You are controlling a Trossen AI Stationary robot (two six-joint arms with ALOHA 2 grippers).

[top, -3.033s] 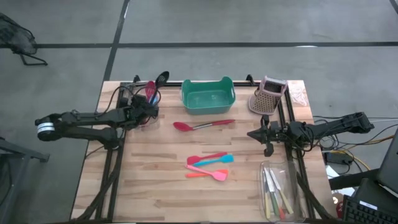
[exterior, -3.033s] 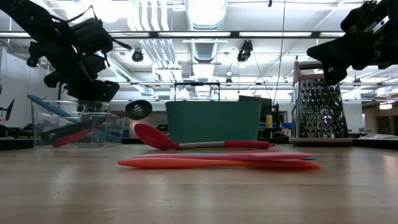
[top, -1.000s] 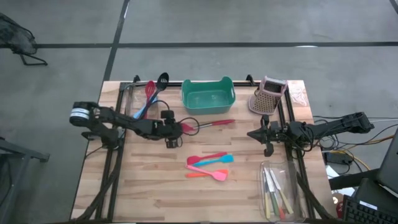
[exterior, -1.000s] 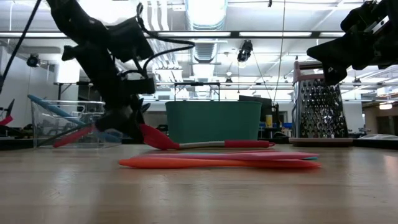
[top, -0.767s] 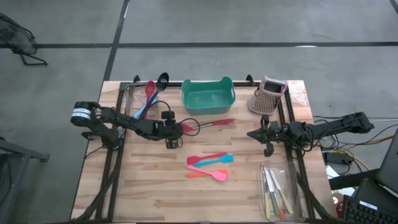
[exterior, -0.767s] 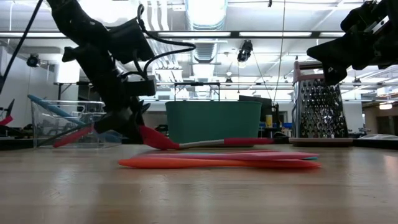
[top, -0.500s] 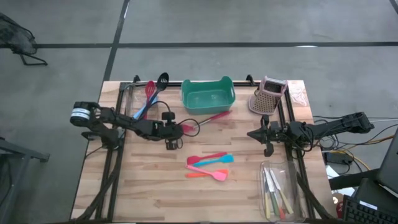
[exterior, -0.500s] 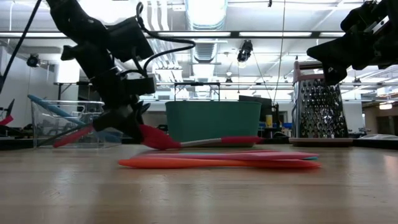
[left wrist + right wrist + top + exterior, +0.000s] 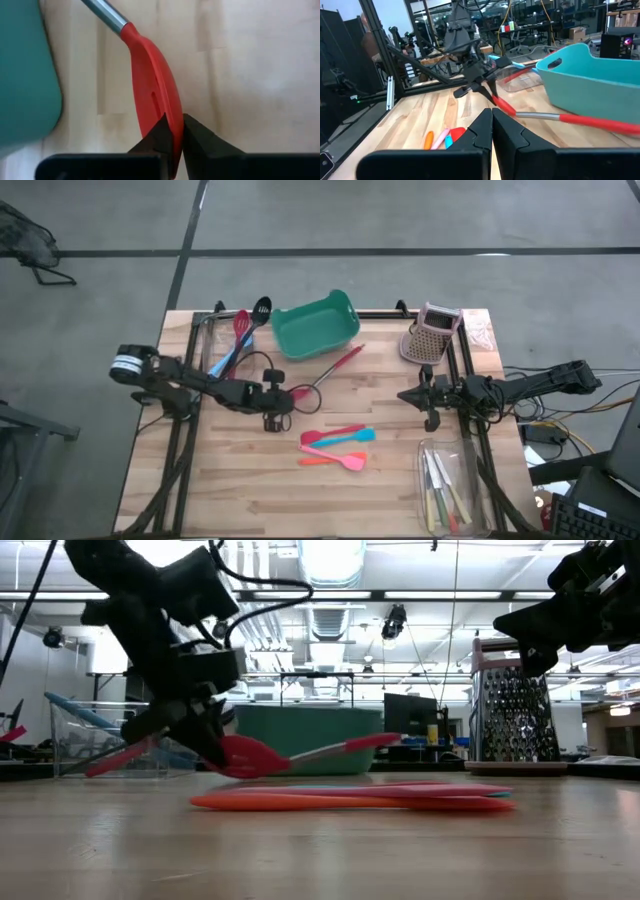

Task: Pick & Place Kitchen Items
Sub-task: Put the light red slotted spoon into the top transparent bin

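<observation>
Red silicone fills the left wrist view, where the left pincer (image 9: 173,131) is clenched on the edge of the slotted bowl of the red spoon (image 9: 322,377); in the high view that pincer (image 9: 283,394) sits low over the middle of the wooden table (image 9: 250,480), and the spoon's metal shaft and red handle slant away from it toward the teal tub (image 9: 315,326); the handle's far end lies just beside the tub's near edge, though whether they touch I cannot tell; the tub stands skewed to the table's edges; in the low view the spoon (image 9: 300,753) is tilted, bowl down near the wood and handle raised; in front of it lie four small spatulas (image 9: 338,446), red, pink, blue and orange, close together on the table; a clear bin (image 9: 230,340) at the back left holds long red and black utensils; the right pincer (image 9: 431,400) hangs clenched on nothing near the right edge, beside the pinkish perforated holder (image 9: 432,332).
</observation>
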